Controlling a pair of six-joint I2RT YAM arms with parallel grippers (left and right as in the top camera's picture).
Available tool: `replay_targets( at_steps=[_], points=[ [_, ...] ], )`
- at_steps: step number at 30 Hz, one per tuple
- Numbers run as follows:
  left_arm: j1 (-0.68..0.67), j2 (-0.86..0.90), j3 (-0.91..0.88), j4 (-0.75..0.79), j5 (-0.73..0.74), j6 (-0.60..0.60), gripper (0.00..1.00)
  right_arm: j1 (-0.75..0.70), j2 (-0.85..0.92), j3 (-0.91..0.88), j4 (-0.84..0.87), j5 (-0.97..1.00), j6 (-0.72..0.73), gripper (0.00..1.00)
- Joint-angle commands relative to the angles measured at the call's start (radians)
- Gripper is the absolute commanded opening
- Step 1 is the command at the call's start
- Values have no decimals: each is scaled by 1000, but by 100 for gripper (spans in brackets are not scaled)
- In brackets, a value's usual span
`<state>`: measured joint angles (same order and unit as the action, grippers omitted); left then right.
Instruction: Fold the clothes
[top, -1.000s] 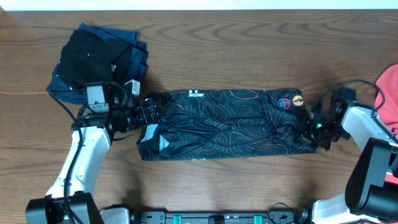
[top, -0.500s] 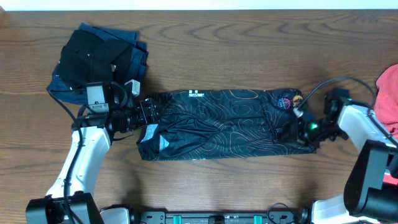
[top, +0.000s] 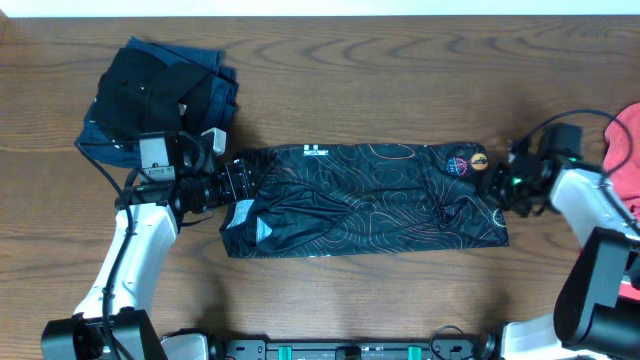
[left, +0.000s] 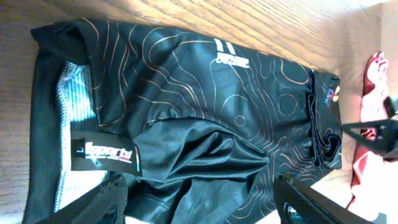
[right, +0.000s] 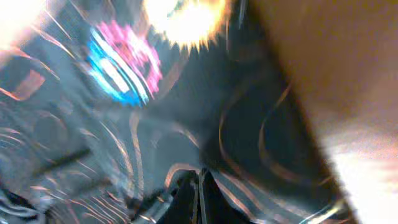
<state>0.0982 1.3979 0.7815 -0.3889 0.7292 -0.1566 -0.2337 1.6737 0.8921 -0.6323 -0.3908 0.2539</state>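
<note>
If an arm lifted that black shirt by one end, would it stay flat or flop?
Probably flop: the black shirt lies in soft folds and wrinkles, so it would likely sag and drape. Its sheen suggests thin, smooth fabric, likely light and a bit slippery on the wooden table.

You have a black shirt (top: 365, 200) traced with thin orange-white contour lines, and on it a round pink, blue and orange logo (top: 460, 165). Its tag (left: 104, 152) is black with white lettering (a reddish stripe runs under it). Inside, the mesh (left: 65, 99) is pale teal-white. The pile (top: 160, 95) is navy and black, the garment (top: 628, 140) coral-red, the table (top: 380, 70) brown woodgrain.
</note>
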Motion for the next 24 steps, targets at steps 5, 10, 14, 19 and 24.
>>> replay_targets(
  at_steps=[5, 10, 14, 19, 24],
  points=[
    [2, -14, 0, -4, -8, 18, 77, 129, 14, -71, -226, -98, -118, 1],
    [2, -14, 0, -1, -8, 18, 77, 140, -78, -38, -322, -129, -244, 1],
    [2, -14, 0, -2, -8, 18, 77, 118, -180, -25, -232, -119, -231, 1],
    [2, -14, 0, -8, -8, 18, 77, 93, -221, -26, -47, -85, -70, 10],
    [2, -14, 0, -27, -7, 17, 77, 148, -163, -26, 117, -63, 11, 35]
  ],
)
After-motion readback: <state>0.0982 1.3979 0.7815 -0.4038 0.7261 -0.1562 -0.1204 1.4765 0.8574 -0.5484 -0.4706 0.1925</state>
